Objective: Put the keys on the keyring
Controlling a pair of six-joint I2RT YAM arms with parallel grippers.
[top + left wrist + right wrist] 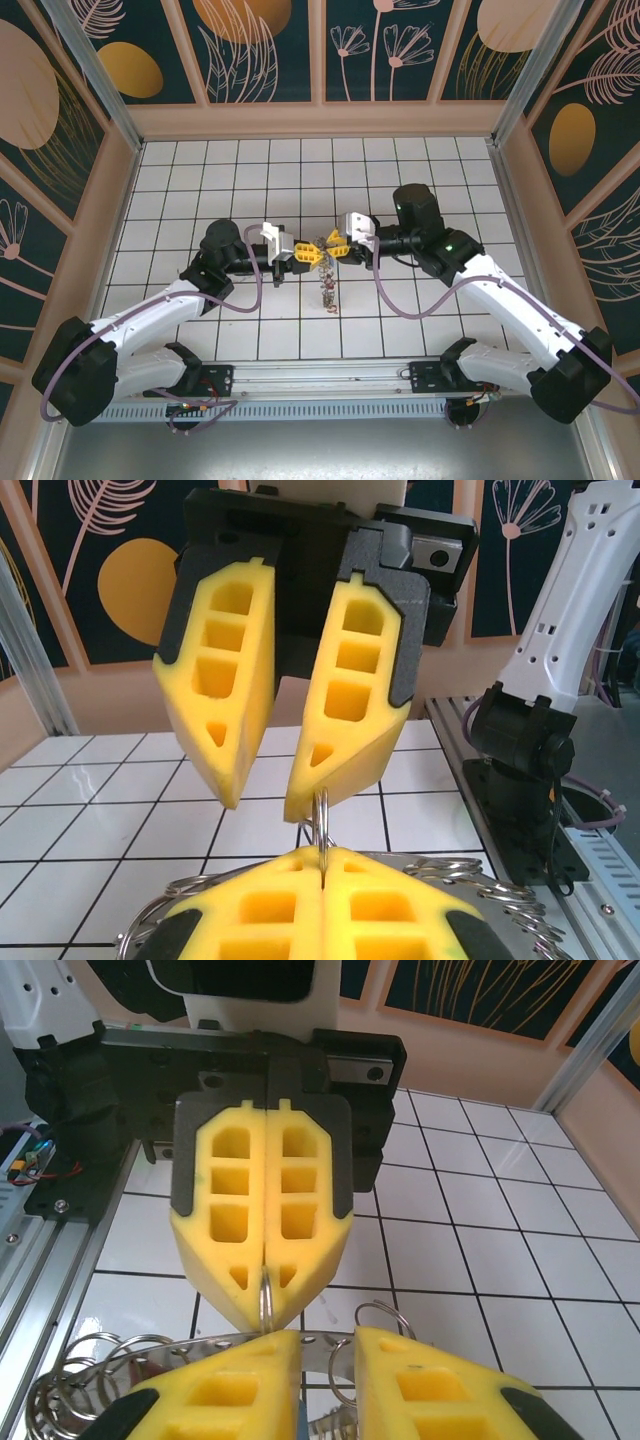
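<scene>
Top external, left end effector point(300, 252), keyring point(324, 270) pinched, facing right end effector point(338, 246)

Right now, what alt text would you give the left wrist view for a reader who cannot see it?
The left gripper, shut, pinches a thin metal loop that rises to a fingertip of the right gripper, which faces it with its jaws slightly apart. More wire rings fan out on both sides of the left gripper, above a white tiled table.

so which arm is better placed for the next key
probably right: the right gripper has jaws apart and empty beside the keyring, while the left gripper is shut on it, holding it up
</scene>
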